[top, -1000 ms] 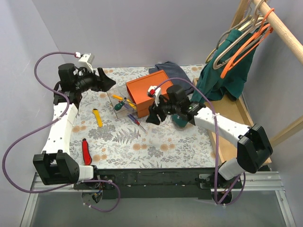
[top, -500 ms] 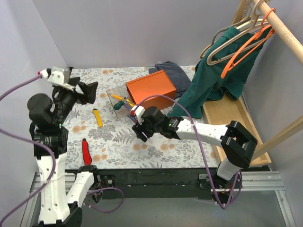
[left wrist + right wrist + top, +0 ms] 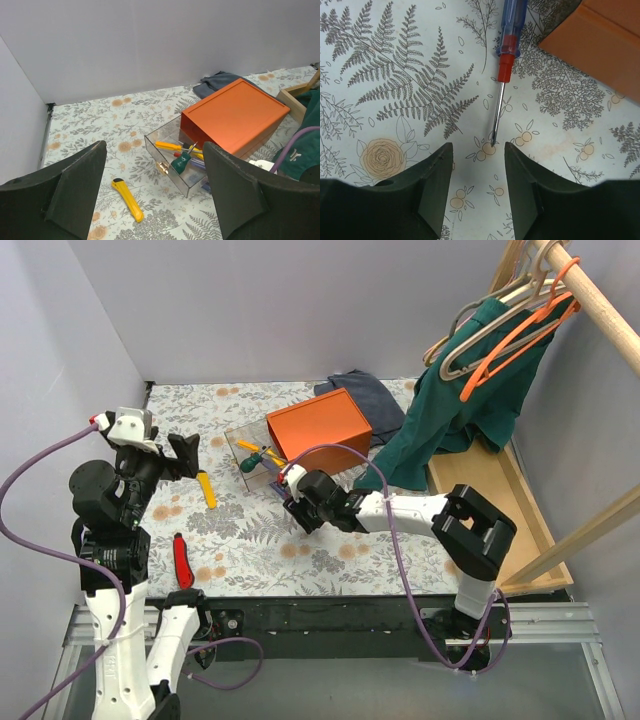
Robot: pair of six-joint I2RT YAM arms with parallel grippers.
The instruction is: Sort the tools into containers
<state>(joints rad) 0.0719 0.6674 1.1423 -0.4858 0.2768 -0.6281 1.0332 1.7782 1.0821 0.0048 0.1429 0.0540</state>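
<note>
Down at the lower left of the overhead view, nearest the arm bases, the red tool (image 3: 182, 562) lies loose on the worktop (image 3: 330, 560), well apart from both boxes. I read it as a job for later.

Toward the middle of that view, my right pincer (image 3: 479, 149) is low over the worktop with its fingers apart, and nothing is between them. Its wrist camera shows why I have it there. The screwdriver (image 3: 506, 55), red collar and blue handle, lies flat with its metal tip pointing down the frame at the gap, just short of the fingertips. The handle runs off the top edge. I judge this to be the approach to a pick, and the thin shaft lying flush on the worktop will need a careful close.

Left of centre in the overhead view, the yellow tool (image 3: 205, 489) lies loose too, near the clear box but outside it.

Above that tool my left pincer (image 3: 186, 455) hangs raised, fingers spread wide, gripping nothing and touching nothing. From there its camera looks across the whole sorting area, so I take it as parked clear of the right arm's work.

Farther back, the clear box (image 3: 172, 172) already holds a yellow-handled and a green-handled screwdriver, lying crossed. The orange box (image 3: 232, 117) sits just to the right of it, touching it. From here I cannot tell whether anything is inside the orange one.
</note>
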